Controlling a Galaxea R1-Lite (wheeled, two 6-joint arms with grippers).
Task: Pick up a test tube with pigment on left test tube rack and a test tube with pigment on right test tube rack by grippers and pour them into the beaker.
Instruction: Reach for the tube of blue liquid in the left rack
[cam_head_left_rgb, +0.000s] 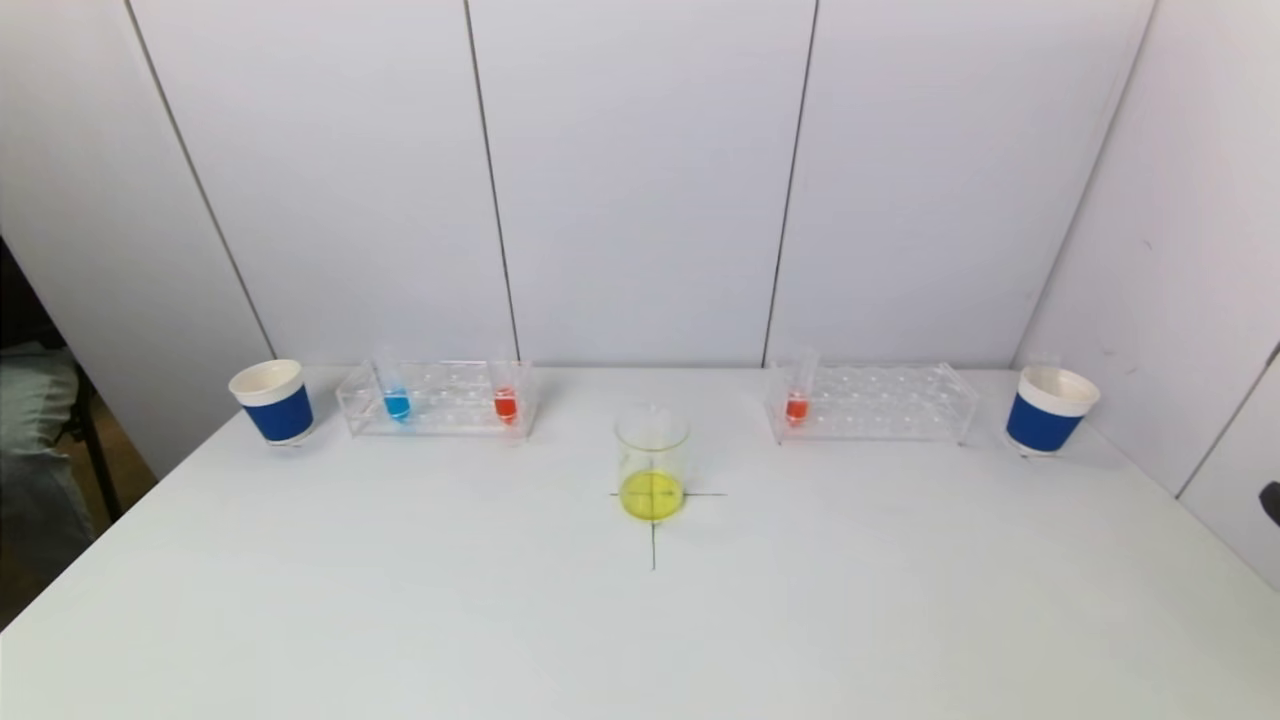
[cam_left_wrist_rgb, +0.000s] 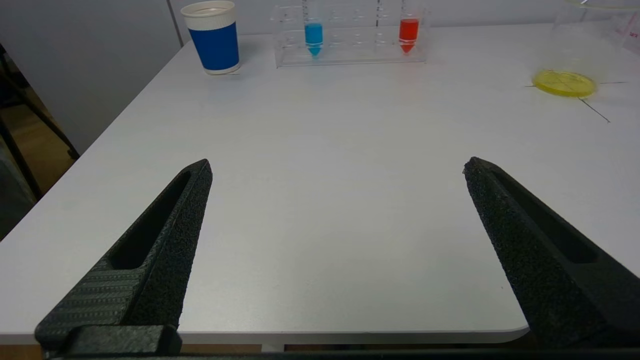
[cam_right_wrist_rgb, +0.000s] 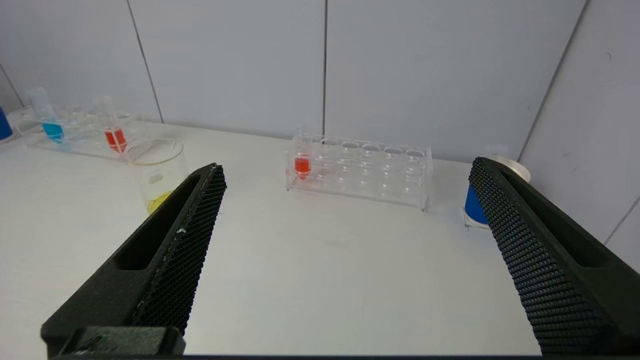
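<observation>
Both your left hand (cam_left_wrist_rgb: 337, 167) and right hand (cam_right_wrist_rgb: 347, 167) sit wide open, empty, near the counter's front edge. Tubes (cam_head_left_rgb: 505, 403) wait in the back-edge racks (cam_head_left_rgb: 437, 398); the beaker (cam_head_left_rgb: 652, 475) stands mid-counter. Bump a rack reaching in and you'll spill.

Only the grasping ends of the robot show, each mainly in its own wrist view. The left gripper (cam_left_wrist_rgb: 337, 167) has two long matte-black jaws, wedge-shaped and tapering to blunt tips, with a grainy, foam-like inner face, a long slot sunk into each outer side and fine ribbing near the base of one. The right gripper (cam_right_wrist_rgb: 347, 170) has the same black tapered form and slots, but its inner faces carry a regular honeycomb-like mesh pattern, flecked with pale specks.
</observation>
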